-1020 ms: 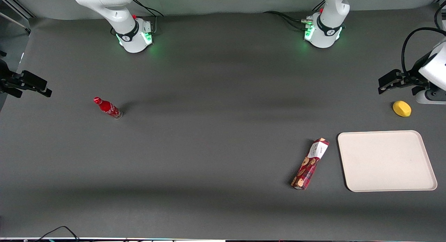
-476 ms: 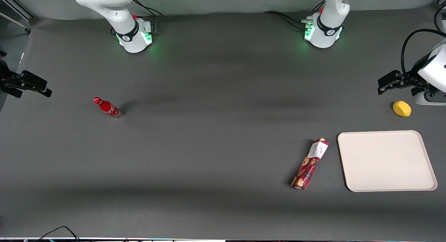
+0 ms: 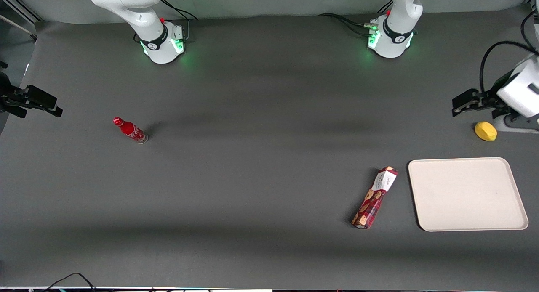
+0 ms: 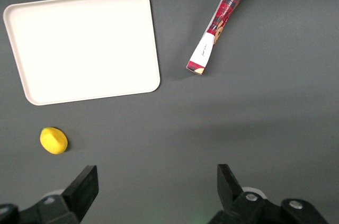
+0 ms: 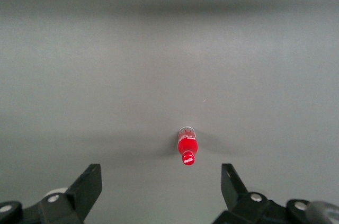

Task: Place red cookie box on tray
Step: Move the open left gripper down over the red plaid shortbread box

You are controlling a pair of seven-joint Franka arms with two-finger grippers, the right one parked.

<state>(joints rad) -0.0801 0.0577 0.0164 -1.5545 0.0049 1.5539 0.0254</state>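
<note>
The red cookie box [image 3: 374,197] [image 4: 220,21] lies flat on the dark table, long and plaid, its white-label end farther from the front camera. The cream tray [image 3: 466,194] [image 4: 85,44] sits bare right beside it, toward the working arm's end of the table. My gripper [image 3: 463,103] [image 4: 157,173] hangs in the air at that end, farther from the front camera than the tray and well apart from the box. Its fingers are spread wide open with nothing between them.
A yellow lemon-like object [image 3: 485,131] [image 4: 53,140] rests on the table between the gripper and the tray. A small red bottle [image 3: 130,130] [image 5: 187,149] stands toward the parked arm's end of the table.
My gripper has drifted slightly toward the parked arm's end and its wrist has turned a little. The box, the tray and the lemon have not moved.
</note>
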